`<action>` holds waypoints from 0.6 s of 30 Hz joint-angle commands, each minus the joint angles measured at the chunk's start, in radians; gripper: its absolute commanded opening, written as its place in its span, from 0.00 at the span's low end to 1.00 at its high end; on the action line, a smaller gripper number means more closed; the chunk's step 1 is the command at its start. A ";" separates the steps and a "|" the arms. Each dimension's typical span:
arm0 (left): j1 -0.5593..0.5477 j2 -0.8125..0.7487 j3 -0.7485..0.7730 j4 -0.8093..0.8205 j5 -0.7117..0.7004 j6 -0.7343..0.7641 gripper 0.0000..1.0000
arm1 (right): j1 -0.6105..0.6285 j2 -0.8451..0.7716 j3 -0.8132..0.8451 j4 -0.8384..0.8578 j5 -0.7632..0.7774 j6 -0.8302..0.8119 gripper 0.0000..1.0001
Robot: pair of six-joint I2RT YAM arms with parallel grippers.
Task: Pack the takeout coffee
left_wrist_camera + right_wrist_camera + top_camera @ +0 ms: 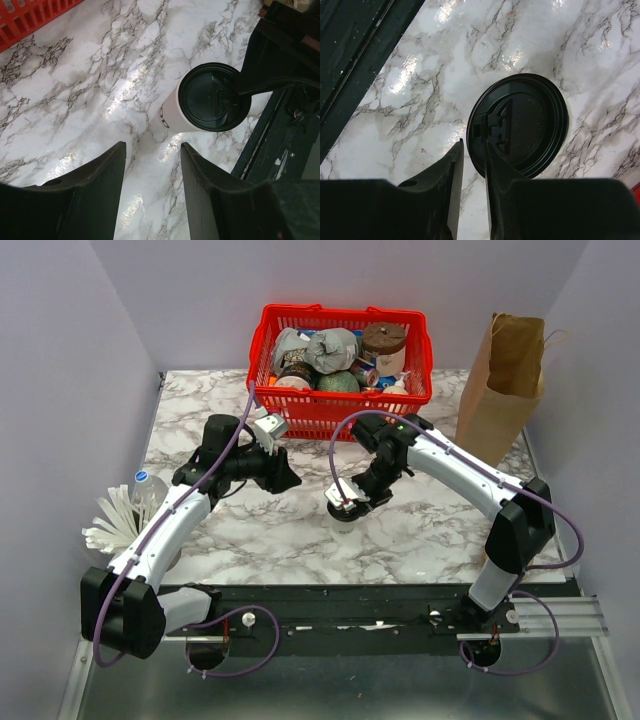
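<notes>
Right wrist view, pincer: my right pincer (474, 149) has its two dark fingers nearly together, with only a thin slit between them.
Right wrist view, grip: the slit lines up with the near rim of the lid, one finger outside the cup and one over the lid. I cannot tell whether they pinch the rim or only straddle it.
Right wrist view, coffee: the takeout coffee (520, 125) stands upright on the marble desk (410, 110), with its round black lid on.
Left wrist view, pincer: my left pincer (152, 147) is about half open, with only bare desk between its fingers.
Left wrist view, coffee: the cup sits ahead and to the right of those fingers, apart from them. I see its white side and its lid, with a finger of the right pincer on the lid's edge.
Left wrist view, background: a corner of the red basket (25, 20) shows at top left.
Top view, coffee: it is near the middle of the desk, in front of the basket, mostly hidden under the right pincer.
Top view, arms: the left pincer points at the cup from the left, near but not touching.
Top view, surroundings: the basket holds groceries (335, 348) at the far edge. A brown paper bag (505, 380) stands upright to its right. A water bottle (148, 488) and white plastic cutlery (112, 525) sit at the left edge.
</notes>
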 commanded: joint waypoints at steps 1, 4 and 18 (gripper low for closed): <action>0.006 0.011 0.010 0.004 0.022 0.013 0.56 | 0.007 0.020 0.030 -0.040 -0.004 -0.016 0.27; 0.006 0.016 0.012 0.012 0.024 0.007 0.56 | 0.007 0.019 0.031 -0.040 -0.008 -0.003 0.20; 0.004 0.016 -0.002 0.034 0.019 0.027 0.56 | -0.033 0.020 0.148 -0.055 -0.102 0.188 0.01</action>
